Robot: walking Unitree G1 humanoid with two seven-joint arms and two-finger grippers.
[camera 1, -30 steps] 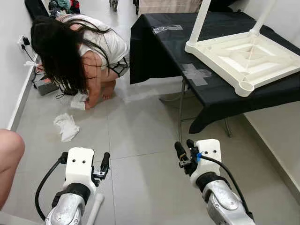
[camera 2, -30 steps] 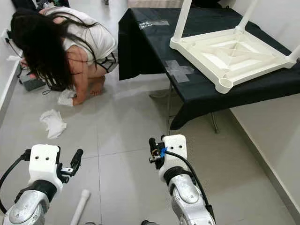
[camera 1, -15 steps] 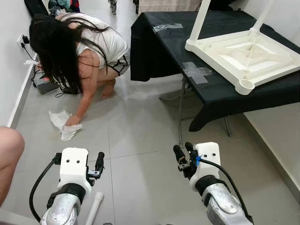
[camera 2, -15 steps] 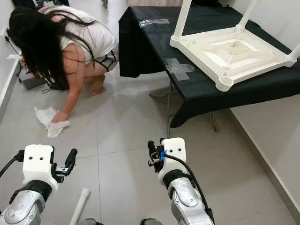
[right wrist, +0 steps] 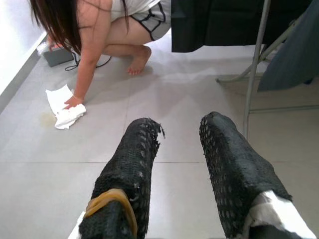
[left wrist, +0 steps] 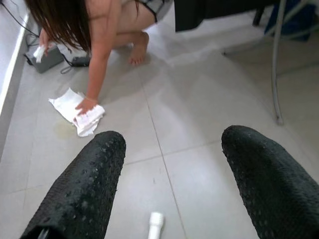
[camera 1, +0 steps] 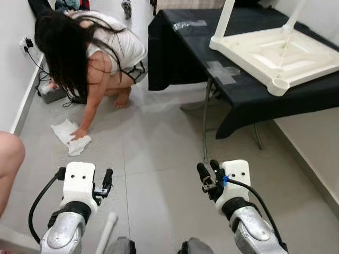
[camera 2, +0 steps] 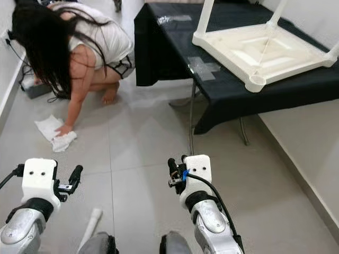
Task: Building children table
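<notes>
Up on the black table (camera 1: 249, 95) lay the white children's table (camera 1: 275, 53), flipped over with its legs pointing up. It sat near the table's front corner, well apart from both grippers. A grey tape cross (camera 1: 222, 71) was stuck on the black cloth just beside it.

Both arms were held low over the grey floor (camera 1: 159, 153), in front of the black table. The left gripper (left wrist: 172, 181) had its two black fingers wide apart and held nothing. The right gripper (right wrist: 179, 149) had its fingers a little apart and also held nothing.

From the head views, you could see the underside of the white table top. The wrist views showed none of that, just the black table's thin metal legs (right wrist: 254, 74) and the hanging cloth. The left wrist view showed the end of a white tube (left wrist: 155, 225) on the floor, close under the left gripper.

A person (camera 1: 90, 53) crouched on the floor, off to the left of the black table. One hand (camera 1: 78, 133) pressed on a white cloth (camera 1: 71, 137) on the tiles.

A second before, that hand was tucked in near the person's knees, and the cloth lay alone. The person had since reached out to it. The left gripper had moved a bit further left.
</notes>
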